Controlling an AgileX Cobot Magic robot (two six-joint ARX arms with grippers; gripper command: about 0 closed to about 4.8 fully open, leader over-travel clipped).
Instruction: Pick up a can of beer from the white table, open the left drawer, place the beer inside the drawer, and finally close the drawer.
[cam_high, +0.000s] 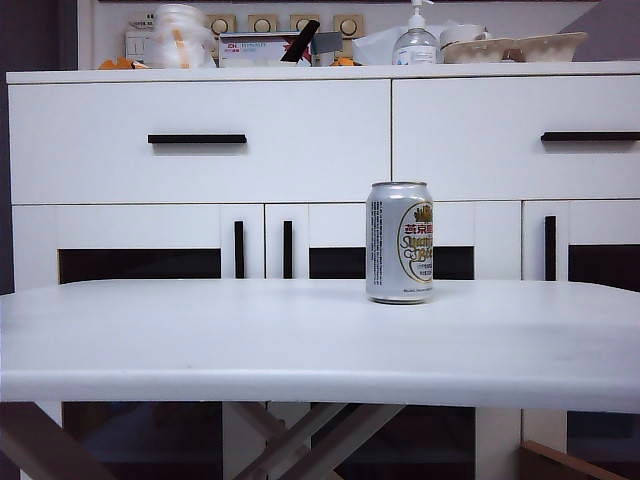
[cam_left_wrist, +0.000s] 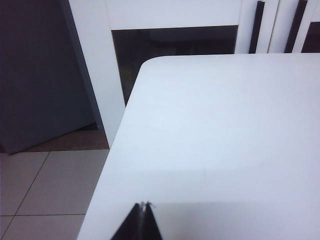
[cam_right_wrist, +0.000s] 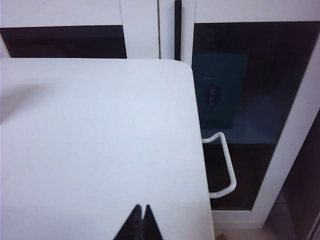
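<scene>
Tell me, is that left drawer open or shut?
Shut: the left drawer sits flush with its twin drawer. The can of beer stands on the white table.

White table (cam_high: 200, 340): one obstacle only, the can of beer (cam_high: 400, 242), upright, right of centre toward the far edge. Bare surface all round it.

Left drawer (cam_high: 200, 140) shut; nothing stands before its black bar handle (cam_high: 197, 139).

Left gripper (cam_left_wrist: 145, 206) and right gripper (cam_right_wrist: 141, 207), both closed, hover over the near corners; bare tabletop ahead of each.
</scene>
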